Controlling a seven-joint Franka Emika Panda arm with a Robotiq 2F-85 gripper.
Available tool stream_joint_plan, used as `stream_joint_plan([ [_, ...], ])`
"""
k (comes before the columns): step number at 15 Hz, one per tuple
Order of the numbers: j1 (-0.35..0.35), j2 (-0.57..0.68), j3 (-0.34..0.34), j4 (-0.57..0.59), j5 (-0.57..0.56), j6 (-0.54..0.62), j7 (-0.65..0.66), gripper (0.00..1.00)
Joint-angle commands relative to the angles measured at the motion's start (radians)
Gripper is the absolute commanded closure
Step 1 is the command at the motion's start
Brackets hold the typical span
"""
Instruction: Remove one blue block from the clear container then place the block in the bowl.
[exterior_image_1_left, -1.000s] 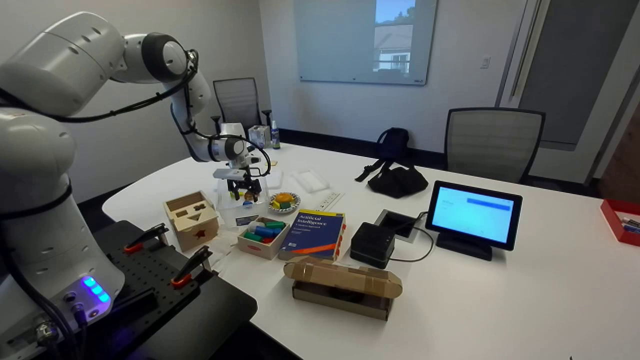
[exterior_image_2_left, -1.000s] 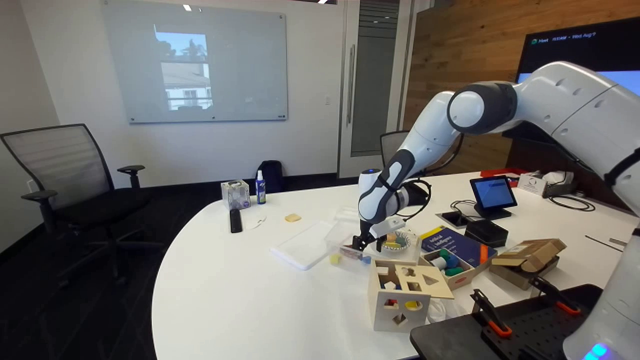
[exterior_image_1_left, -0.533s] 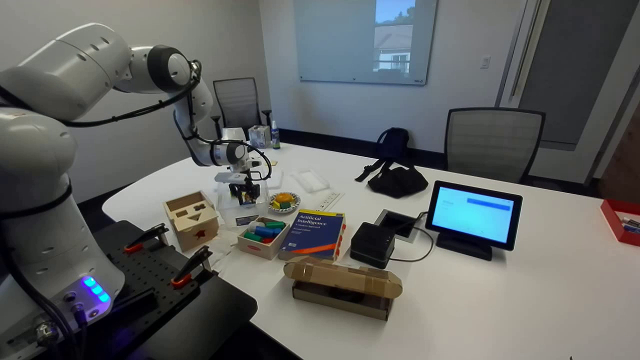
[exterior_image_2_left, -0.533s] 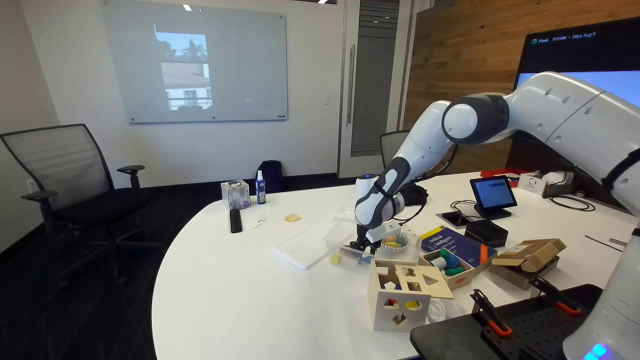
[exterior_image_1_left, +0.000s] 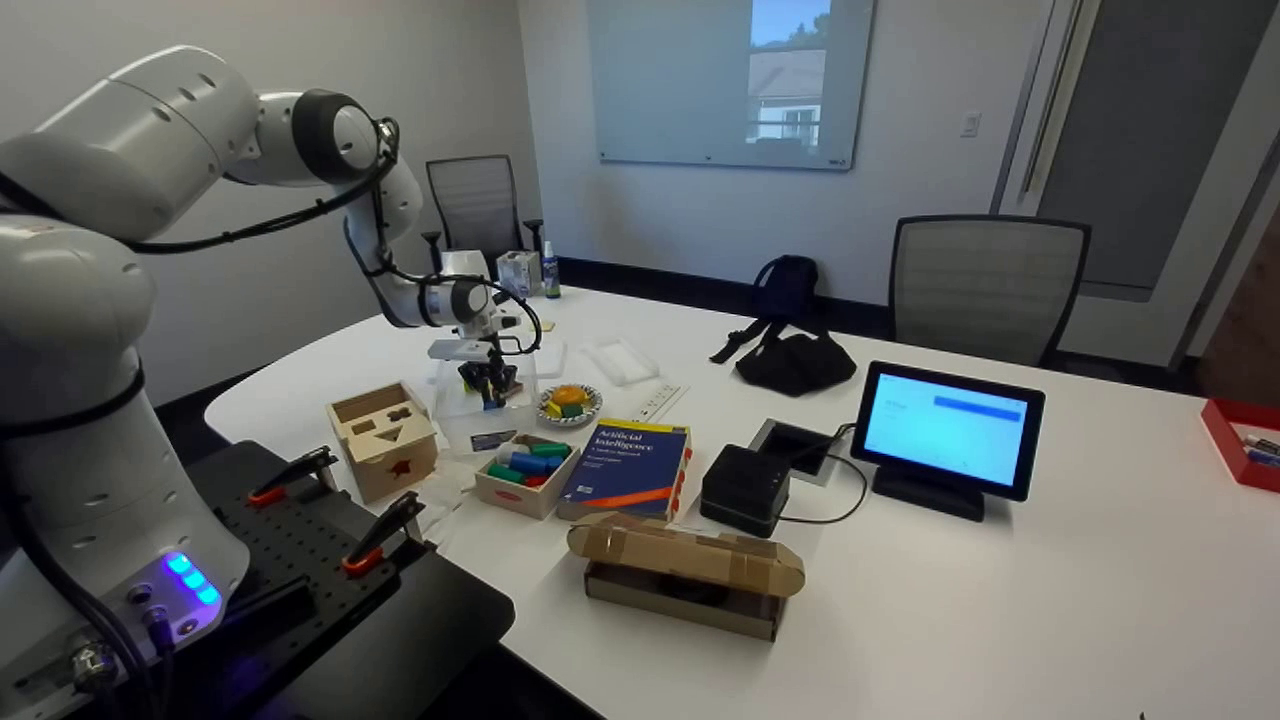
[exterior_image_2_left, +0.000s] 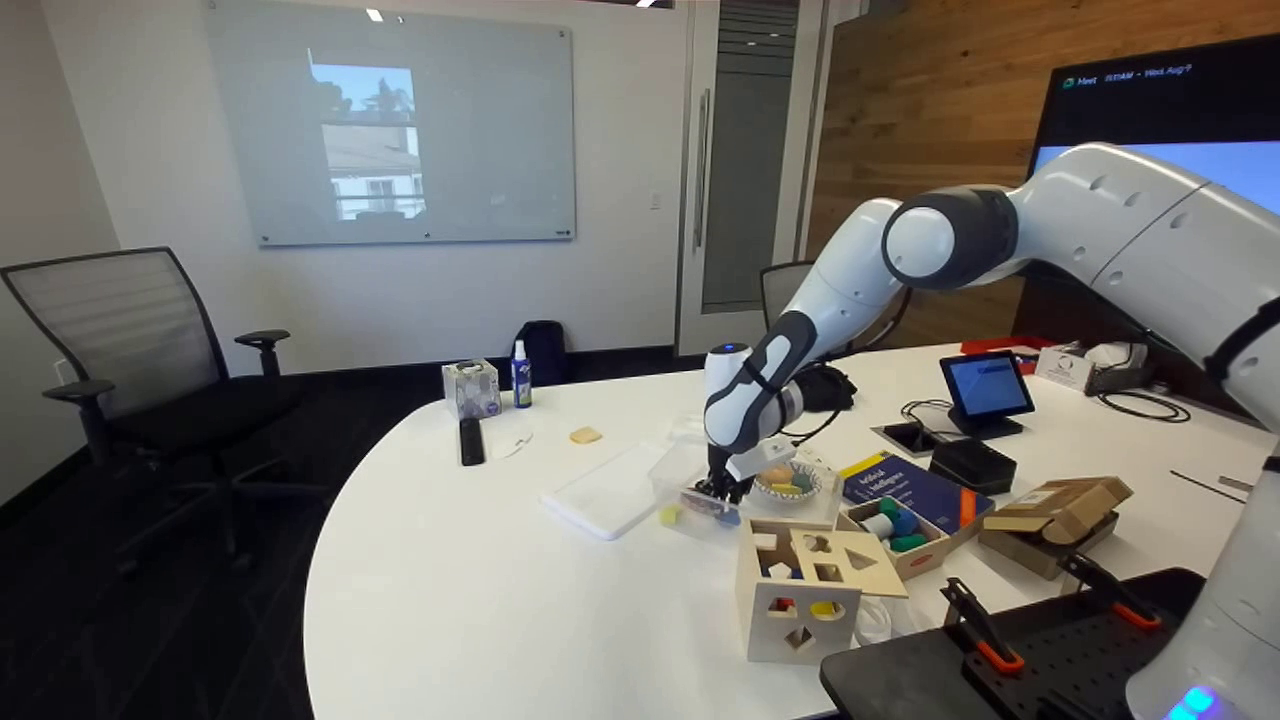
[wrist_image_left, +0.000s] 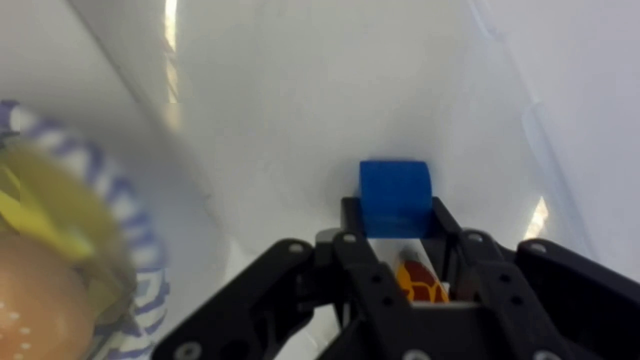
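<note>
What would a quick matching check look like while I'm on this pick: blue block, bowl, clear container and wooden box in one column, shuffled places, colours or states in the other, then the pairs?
Column one
1. blue block
2. bowl
3. clear container
4. wooden box

Column two
A. see-through
B. shaped holes cut in it
C. between the tips of the gripper
D. striped blue-and-white rim

Pairs: 1-C; 2-D; 3-A; 4-B
</note>
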Motion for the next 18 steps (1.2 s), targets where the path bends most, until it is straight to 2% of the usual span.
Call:
stream_joint_plan([
  [1,0.023,-0.096,-0.014,-0.051,-0.012,-0.083,0.029,0.92],
  [5,0.009,-0.220,-0.015,-0.104,-0.015,-0.140,0.033,0.92],
  [9,-0.029,-0.324,-0.049,-0.136,-0.008,-0.053,0.082,0.92],
  [14,-0.105,-0.278,-0.134,-0.054,-0.006,-0.024,0.149,0.92],
  [18,-0.131,-0.222,-0.186,-0.017,-0.013,-0.050,0.199,0.92],
])
